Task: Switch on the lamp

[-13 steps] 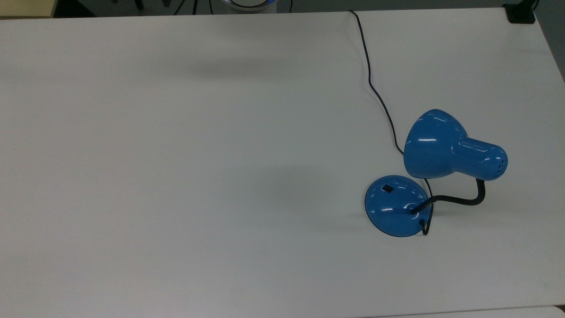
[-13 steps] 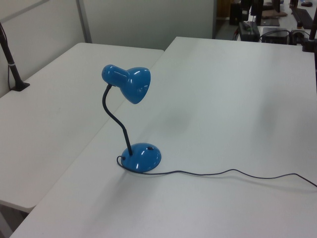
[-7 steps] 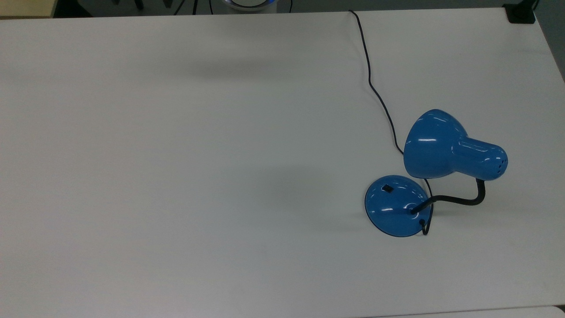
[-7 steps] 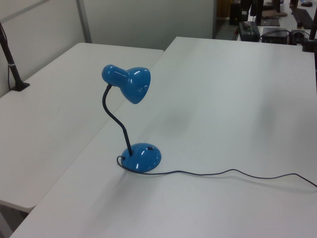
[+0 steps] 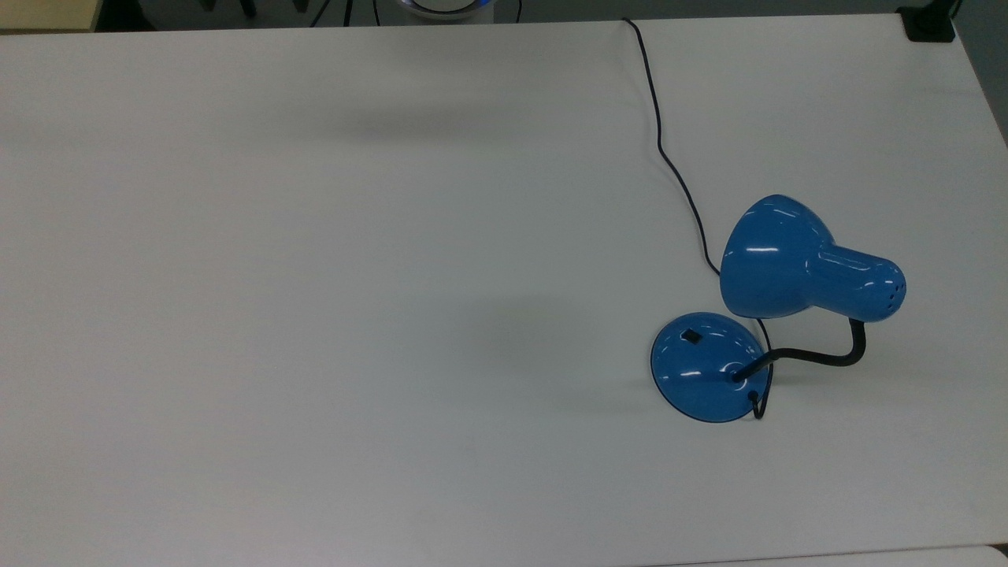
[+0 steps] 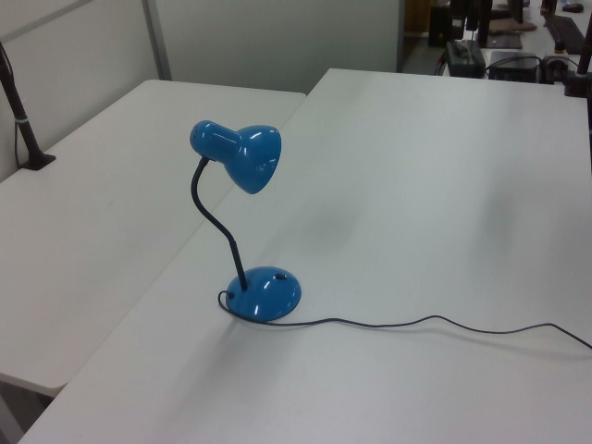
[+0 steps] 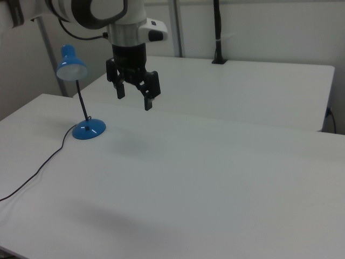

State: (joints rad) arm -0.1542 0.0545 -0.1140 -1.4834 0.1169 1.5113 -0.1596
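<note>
Near the table's (image 5: 315, 236) edge stands the lamp (image 5: 787, 260), unlit, switch (image 5: 691, 336) facing up for pressing; the gripper (image 7: 133, 100) hangs released, well apart above the surface.

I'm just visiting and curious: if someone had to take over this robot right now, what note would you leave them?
Gripper: jaws open, holding nothing, hanging above the table, to the right view's right of the lamp and apart from it.
Lamp: upright near the top view's right edge, cord trailing to the far edge.
Switch: small black one on the blue base, untouched.
Done: nothing; the shade shows no glow.
Left: bring the gripper down onto the switch and press it.
</note>
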